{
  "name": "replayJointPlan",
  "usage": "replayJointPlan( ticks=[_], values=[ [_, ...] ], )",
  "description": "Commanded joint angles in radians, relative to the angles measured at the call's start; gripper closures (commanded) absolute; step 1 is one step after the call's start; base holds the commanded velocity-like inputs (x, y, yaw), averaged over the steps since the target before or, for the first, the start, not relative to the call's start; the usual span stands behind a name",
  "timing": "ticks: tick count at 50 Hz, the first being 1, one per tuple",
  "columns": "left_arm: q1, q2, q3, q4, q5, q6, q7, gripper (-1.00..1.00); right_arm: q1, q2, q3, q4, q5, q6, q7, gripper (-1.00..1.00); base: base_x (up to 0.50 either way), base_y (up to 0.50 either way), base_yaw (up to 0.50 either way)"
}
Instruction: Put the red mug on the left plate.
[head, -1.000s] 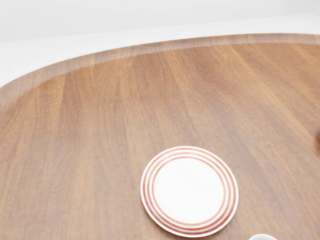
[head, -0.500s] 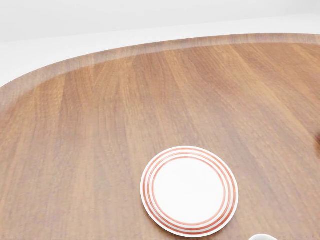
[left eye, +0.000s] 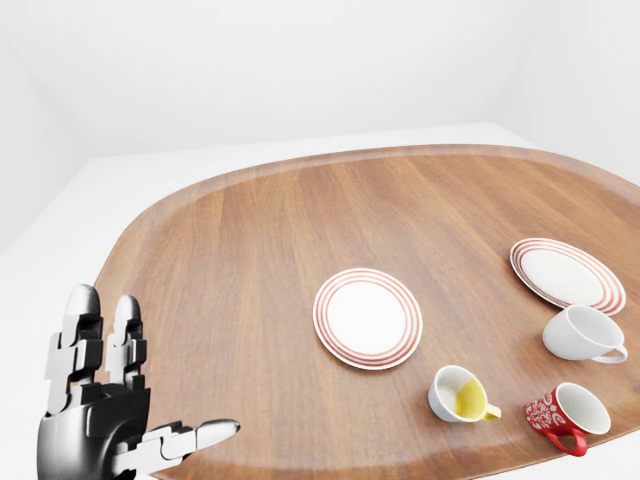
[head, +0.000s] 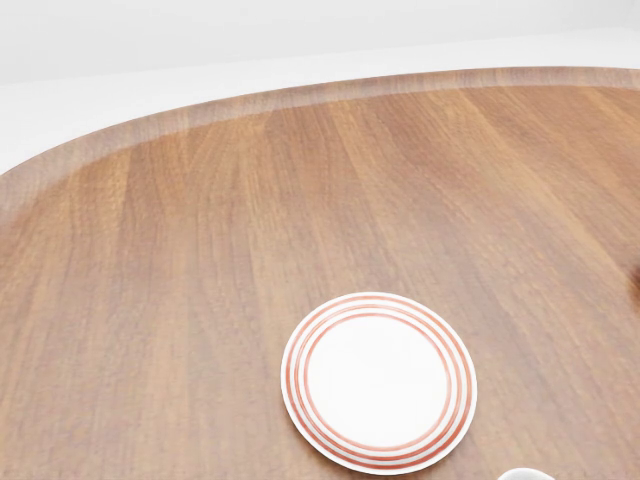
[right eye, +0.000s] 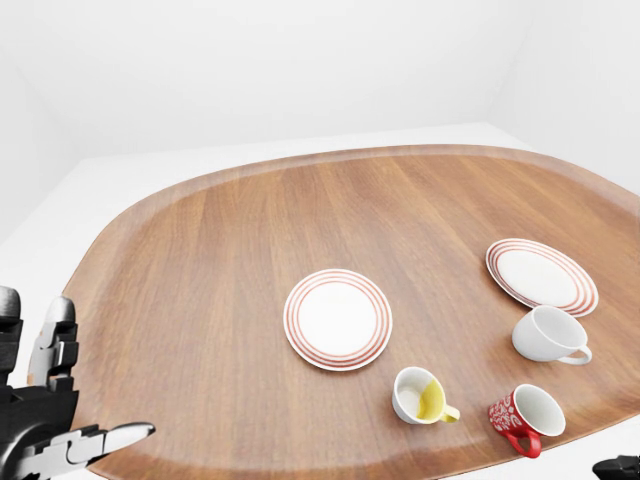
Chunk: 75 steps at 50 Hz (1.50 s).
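The red mug (left eye: 565, 415) with white patterning stands upright near the table's bottom right edge in the left-eye view, handle toward the bottom. The left plate (left eye: 367, 317), white with red rings, lies flat in the middle of the table; it also shows in the head view (head: 378, 380). My left hand (left eye: 150, 425) is open, fingers up and thumb out, at the bottom left, far from the mug and plate. A dark tip of my right hand (right eye: 615, 468) shows at the bottom right corner of the right-eye view; its fingers are hidden.
A second red-ringed plate (left eye: 566, 274) lies at the right. A white mug (left eye: 580, 334) stands upright below it. A white cup with a yellow inside (left eye: 460, 393) lies between the left plate and the red mug. The oval wooden table (left eye: 260, 250) spans the view.
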Motion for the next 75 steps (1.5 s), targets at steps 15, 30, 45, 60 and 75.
replayJointPlan(
  ticks=[15, 30, 45, 60, 75],
  values=[
    [-0.005, 0.010, -0.006, 0.009, 0.009, 0.000, 0.019, -1.00, -0.112, -0.095, 0.176, 0.111, -0.064, 0.056, 0.000, -1.00, 0.00, 0.00, 0.00],
    [-0.005, 0.011, -0.012, 0.010, 0.016, 0.000, 0.024, -1.00, -0.103, -0.126, 0.209, 0.240, -0.001, 0.018, 0.000, -1.00, 0.00, 0.00, 0.00],
    [-0.003, 0.016, -0.019, 0.013, 0.020, 0.000, 0.032, -1.00, -0.102, -0.123, 0.244, 0.302, 0.033, 0.001, 0.000, -1.00, 0.00, 0.00, 0.00],
    [-0.003, 0.025, -0.030, 0.019, 0.026, 0.000, 0.043, -1.00, -0.132, -0.146, 0.322, 0.379, 0.053, 0.021, 0.000, -1.00, 0.00, 0.00, 0.00],
    [-0.004, 0.035, -0.038, 0.022, 0.029, 0.000, 0.051, -1.00, -0.098, -0.179, 0.327, 0.496, 0.066, 0.000, 0.000, -1.00, 0.00, 0.00, 0.00]
  ],
)
